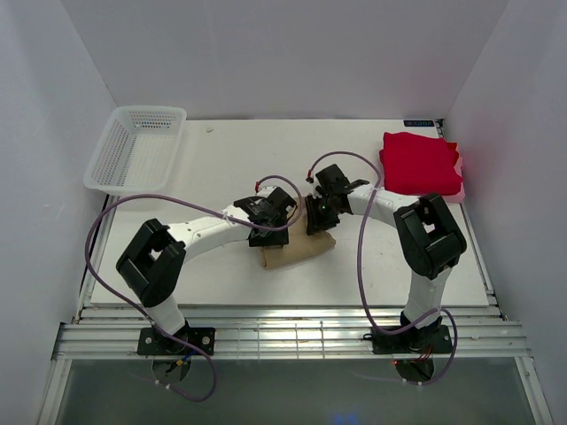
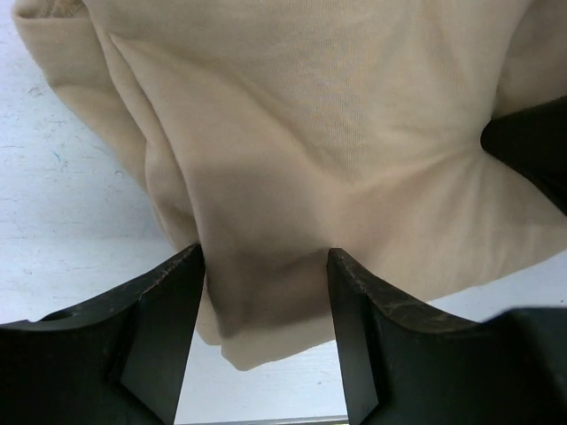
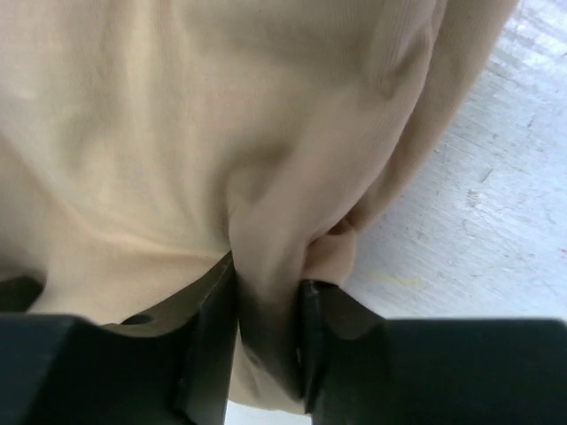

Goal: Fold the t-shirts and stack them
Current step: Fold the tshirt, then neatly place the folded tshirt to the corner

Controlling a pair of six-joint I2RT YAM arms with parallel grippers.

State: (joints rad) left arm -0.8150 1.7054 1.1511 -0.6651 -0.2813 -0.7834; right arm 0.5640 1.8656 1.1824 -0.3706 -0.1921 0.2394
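The tan-beige t-shirt (image 1: 299,250) lies bunched and partly folded in the middle of the table. My left gripper (image 1: 266,234) is at its left end, my right gripper (image 1: 316,221) at its right side. In the left wrist view the tan shirt (image 2: 337,133) fills the frame, and a thick fold sits between the open fingers of my left gripper (image 2: 266,266). In the right wrist view my right gripper (image 3: 266,292) is shut on a narrow fold of the tan shirt (image 3: 133,133). The bright red t-shirt (image 1: 418,162) lies folded at the back right.
A white mesh basket (image 1: 135,146) stands at the back left of the white table (image 1: 221,168). A pink edge (image 1: 458,188) shows under the red shirt. White walls enclose the table on three sides. A metal rail runs along the near edge.
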